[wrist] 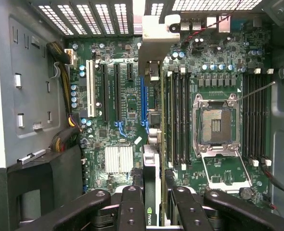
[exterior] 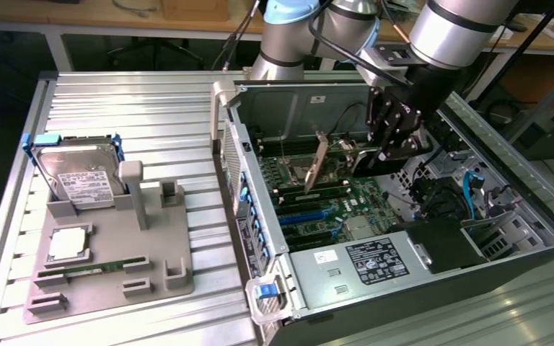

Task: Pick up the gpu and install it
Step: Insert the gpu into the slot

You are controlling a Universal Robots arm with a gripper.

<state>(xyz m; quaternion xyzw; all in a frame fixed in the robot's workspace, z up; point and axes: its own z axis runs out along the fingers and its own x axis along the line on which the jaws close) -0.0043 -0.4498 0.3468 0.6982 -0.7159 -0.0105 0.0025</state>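
Note:
The gpu point(exterior: 319, 164) is a thin brownish card held edge-down inside the open computer case point(exterior: 537, 238), above the green motherboard point(exterior: 354, 198). My gripper point(exterior: 378, 155) is shut on it from above. In the wrist view the gpu point(wrist: 151, 168) runs edge-on away from my gripper point(wrist: 154, 204). A black finger point(wrist: 131, 207) sits on each side of it. Its silver end bracket point(wrist: 157, 41) points towards the case's rear slot openings. The card lies roughly over the blue expansion slot point(wrist: 143, 103). Whether it touches the slot I cannot tell.
Inside the case are black expansion slots point(wrist: 117, 91), an open CPU socket point(wrist: 216, 122), memory slots point(wrist: 178, 115) and a power supply point(exterior: 374, 259). On the exterior view's left, a grey fixture point(exterior: 152, 277) holds a hard drive point(exterior: 80, 180), a CPU point(exterior: 70, 244) and a memory stick point(exterior: 94, 268).

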